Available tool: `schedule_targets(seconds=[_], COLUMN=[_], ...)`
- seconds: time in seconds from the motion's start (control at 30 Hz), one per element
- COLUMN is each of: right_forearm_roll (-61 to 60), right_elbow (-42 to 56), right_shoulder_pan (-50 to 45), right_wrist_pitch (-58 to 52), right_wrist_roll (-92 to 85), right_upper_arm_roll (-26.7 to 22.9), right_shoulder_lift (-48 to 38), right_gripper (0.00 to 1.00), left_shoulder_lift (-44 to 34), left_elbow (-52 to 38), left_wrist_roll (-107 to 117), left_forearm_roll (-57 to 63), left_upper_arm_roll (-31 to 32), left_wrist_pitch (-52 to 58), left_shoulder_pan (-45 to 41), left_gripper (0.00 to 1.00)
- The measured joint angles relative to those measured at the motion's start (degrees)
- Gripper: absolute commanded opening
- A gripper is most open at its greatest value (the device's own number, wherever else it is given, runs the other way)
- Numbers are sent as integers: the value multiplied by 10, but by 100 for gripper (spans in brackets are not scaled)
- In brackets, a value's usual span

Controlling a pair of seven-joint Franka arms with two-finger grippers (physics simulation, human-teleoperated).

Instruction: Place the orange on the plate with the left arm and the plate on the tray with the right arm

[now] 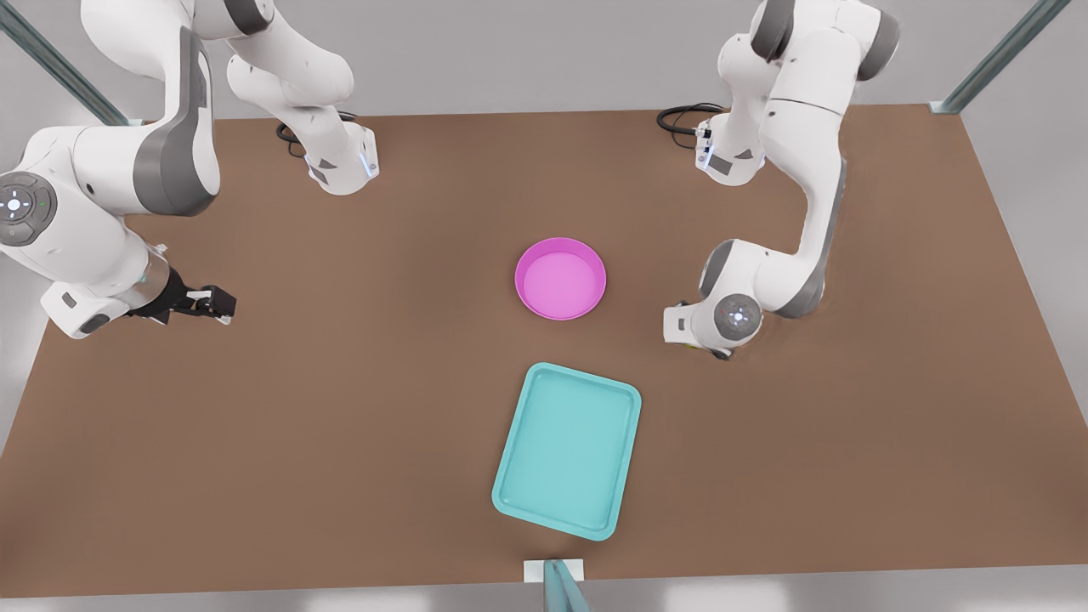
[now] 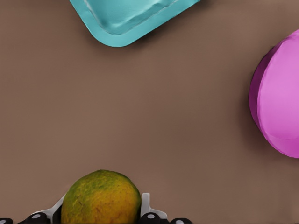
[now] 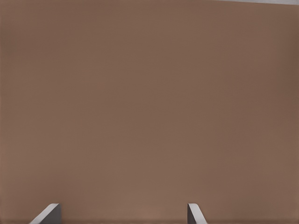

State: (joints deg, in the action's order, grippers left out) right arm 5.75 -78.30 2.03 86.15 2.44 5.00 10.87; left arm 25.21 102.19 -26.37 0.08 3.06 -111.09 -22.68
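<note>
Left pincer (image 2: 102, 219): fingers (image 2: 145, 205) set on either side of the orange (image 2: 101, 198), clamped on it. In the front view this pincer (image 1: 712, 350) sits under the wrist of the arm at the front view's right, low over the table (image 1: 340, 425), mostly hidden by the wrist housing; a sliver of yellow-green shows beneath it.

Orange: yellow-orange skin with green mottling, held between the left pincer's fingers, apart from the plate (image 1: 561, 279) and the tray (image 1: 568, 450).

Right pincer (image 1: 217, 304): on the arm at the front view's left, black body with pale tips, held off to that side of the table, well apart from all three items. In the right wrist view its two fingertips (image 3: 46, 213) stand wide apart with bare table (image 3: 149, 102) between them; it holds nothing. This arm waits.

Plate: round, magenta-pink, raised rim, empty, resting on the table near its middle, between the two arms and nearer the left pincer. Seen also in the left wrist view (image 2: 280, 107).

Tray: rectangular, turquoise, rounded corners, low rim, empty, lying slightly skewed on the table, near the plate but not touching it. One corner shows in the left wrist view (image 2: 126, 23).

Markings: no legible writing or labels on any item.
</note>
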Motion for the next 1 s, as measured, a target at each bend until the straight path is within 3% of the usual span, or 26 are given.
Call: schedule_targets(seconds=[0.1, 0.3, 0.33, 0.47, 0.5, 0.57, 0.67, 0.73, 0.77, 0.8, 0.83, 0.9, 1.0], right_forearm_roll=[0, 0, 0, -1, -8, -54, -198, -281, -309, -331, -349, -374, -393], right_elbow=[-1, -3, -3, -3, -3, -2, -1, -39, -86, -150, -208, -316, -421], right_shoulder_pan=[0, 2, 2, 2, 1, -15, -75, -116, -140, -164, -182, -205, -246], right_wrist_pitch=[0, 0, 0, 0, 0, 9, 58, 94, 117, 146, 178, 252, 384], right_wrist_roll=[0, 0, 0, 0, 0, 1, -2, -9, -12, -16, -19, -24, -31], right_upper_arm_roll=[0, 0, 1, 1, 1, 2, 12, 24, 28, 35, 48, 86, 115], right_shoulder_lift=[0, 1, 3, 6, 16, 86, 222, 237, 218, 182, 150, 91, 59], right_gripper=[100, 100, 100, 100, 100, 100, 100, 100, 100, 100, 100, 100, 100], left_shoulder_lift=[21, 83, 88, 74, 28, -53, -67, -61, -76, -100, -148, -198, -195], left_elbow=[-14, -70, -74, -76, -82, -159, -233, -260, -268, -264, -208, -166, -192], left_wrist_roll=[65, 189, 208, 271, 285, 305, 301, 293, 289, 286, 282, 276, 268], left_forearm_roll=[-1, -17, -19, -23, -24, -25, -23, -23, -23, -11, 8, 17, 18], left_upper_arm_roll=[20, 25, 25, 19, -9, -128, -360, -421, -364, -199, -95, -16, 12], left_wrist_pitch=[20, 35, 35, 46, 69, 151, 266, 314, 332, 341, 329, 307, 309], left_shoulder_pan=[-104, -204, -207, -210, -208, -207, -195, -187, -125, 25, 120, 197, 214], left_gripper=[72, 72, 100, 100, 100, 100, 100, 100, 100, 100, 100, 100, 100])
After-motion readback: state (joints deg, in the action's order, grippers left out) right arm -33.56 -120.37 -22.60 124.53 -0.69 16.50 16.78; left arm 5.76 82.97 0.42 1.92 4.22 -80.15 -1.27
